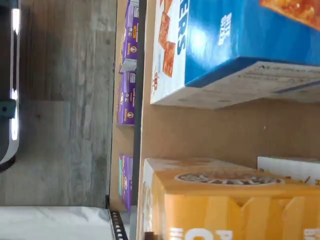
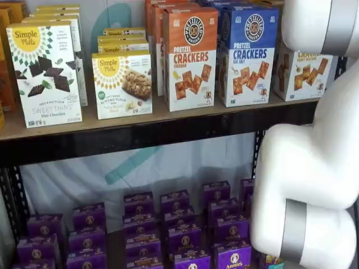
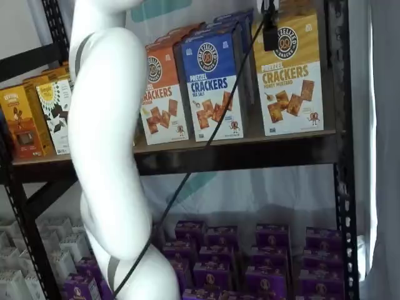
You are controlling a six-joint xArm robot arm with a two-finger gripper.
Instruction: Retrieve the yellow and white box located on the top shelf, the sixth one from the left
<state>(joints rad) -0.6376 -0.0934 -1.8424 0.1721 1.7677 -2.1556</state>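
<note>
We are working at the tall yellow and white pretzel crackers carton (image 3: 289, 74), which is standing upright at the upper right of the frame on the brown wooden top shelf with its black metal front rail (image 3: 250, 153), just beside the blue-topped pretzel crackers carton (image 3: 209, 81); in a shelf view only its lower white part (image 2: 303, 75) is peeking out at the upper right behind the white arm (image 2: 314, 162). The black fingers of the gripper (image 3: 270, 28) are hanging from the top edge in front of the carton's upper left corner, and we cannot tell whether they are spread, pressed together or already pinching the carton, since no gap and no clear grip is showing. We are judging the main risk to be a shallow or off-centre pinch near that corner: the tall carton could be twisting or tipping as it is being pulled out, or slipping free over the rail. The blue-topped neighbour is standing so close that a finger could be catching it and dragging it forward, and the black cable (image 3: 206, 144) hanging across the shelf front could be snagging. The board is looking flat and bare in front of the cartons. Below, purple boxes (image 3: 240, 262) are filling the lower level, and a grey floor (image 1: 65, 100) is showing in the wrist view.
</note>
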